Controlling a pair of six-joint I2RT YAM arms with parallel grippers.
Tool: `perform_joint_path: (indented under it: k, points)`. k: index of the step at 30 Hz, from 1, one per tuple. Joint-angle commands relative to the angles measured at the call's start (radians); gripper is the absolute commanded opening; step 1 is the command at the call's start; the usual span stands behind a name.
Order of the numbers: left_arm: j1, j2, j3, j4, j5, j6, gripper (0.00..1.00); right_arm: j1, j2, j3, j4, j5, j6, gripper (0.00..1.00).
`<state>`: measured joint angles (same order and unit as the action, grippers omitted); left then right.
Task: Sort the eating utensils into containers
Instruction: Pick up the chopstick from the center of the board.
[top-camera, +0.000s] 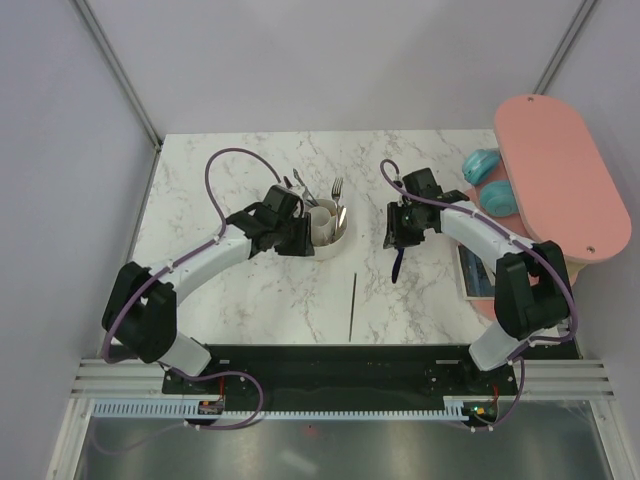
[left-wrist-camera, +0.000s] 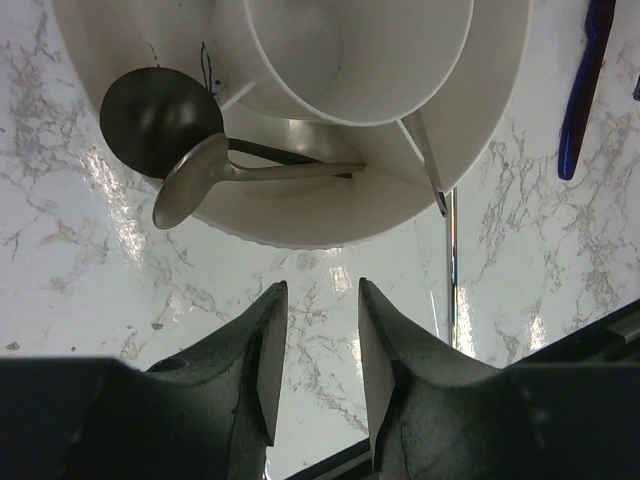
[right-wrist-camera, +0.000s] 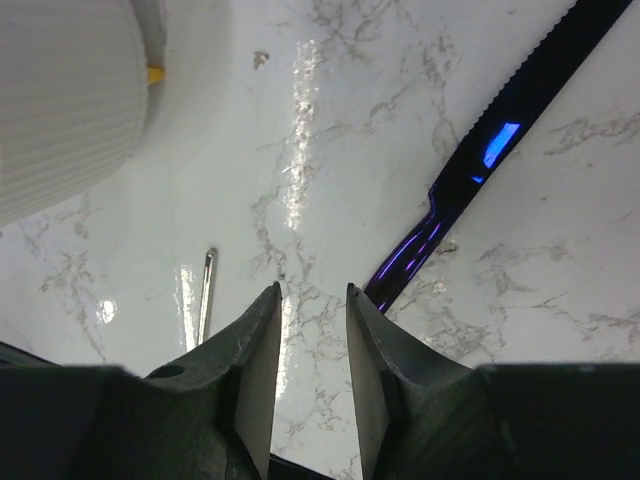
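left gripper (left-wrist-camera: 322, 290): jaws apart with nothing between them; it hangs over bare marble just beside the holder's outer wall, not touching it.
right gripper (right-wrist-camera: 310, 298): jaws parted and empty, low over the table; no utensil lies in the gap.
white holder (left-wrist-camera: 300, 215): stands on the table (top-camera: 420, 160), left of centre, right at the left gripper's tips; round, with a central cup (left-wrist-camera: 440, 70) and a ring split by dividers.
in the holder: a dark spoon (left-wrist-camera: 160, 120) and a silver spoon (left-wrist-camera: 195, 185) lean in one ring section, bowls over the rim and handles crossing. Forks (top-camera: 337, 188) stand at the far side, tines up.
purple knife (right-wrist-camera: 470, 170): lies flat on the marble, serrated edge showing. Its handle end is just beside one right finger (right-wrist-camera: 375, 340), outside the jaws; whether it touches I cannot tell.
thin stick (top-camera: 353, 305): lies flat on the table in front of the holder, between the two arms and apart from both grippers.
in the way: the left arm covers the holder's left part in the overhead view. The holder's wall rises between the left fingers and the spoons.
around: a pink board (top-camera: 560, 170) juts over the table's right edge. Two teal things (top-camera: 483, 163) sit against it, and a flat tray (top-camera: 470, 275) lies partly under the right arm.
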<state>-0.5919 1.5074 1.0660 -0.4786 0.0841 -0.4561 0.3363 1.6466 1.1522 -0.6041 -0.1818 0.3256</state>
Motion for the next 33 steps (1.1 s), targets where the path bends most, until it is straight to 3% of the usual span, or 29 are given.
perform_joint_path:
  k: [1, 6, 15, 25, 33]
  points:
    - [-0.005, -0.047, 0.035, 0.04, -0.038, -0.023, 0.42, 0.05, -0.05, -0.008, -0.07, -0.056, 0.001, 0.39]
    - [-0.003, -0.095, 0.051, 0.021, -0.122, 0.002, 0.43, 0.18, -0.028, 0.003, -0.164, -0.025, -0.051, 0.43]
    - [-0.003, -0.136, 0.02, 0.015, -0.164, -0.019, 0.43, 0.265, 0.002, -0.023, -0.146, 0.03, 0.012, 0.47]
    - [-0.003, -0.345, -0.104, -0.037, -0.371, -0.075, 0.44, 0.394, 0.079, -0.114, 0.056, 0.131, 0.256, 0.47]
    - [-0.003, -0.365, -0.118, -0.074, -0.36, -0.069, 0.43, 0.429, 0.053, -0.092, 0.066, 0.168, 0.382, 0.48]
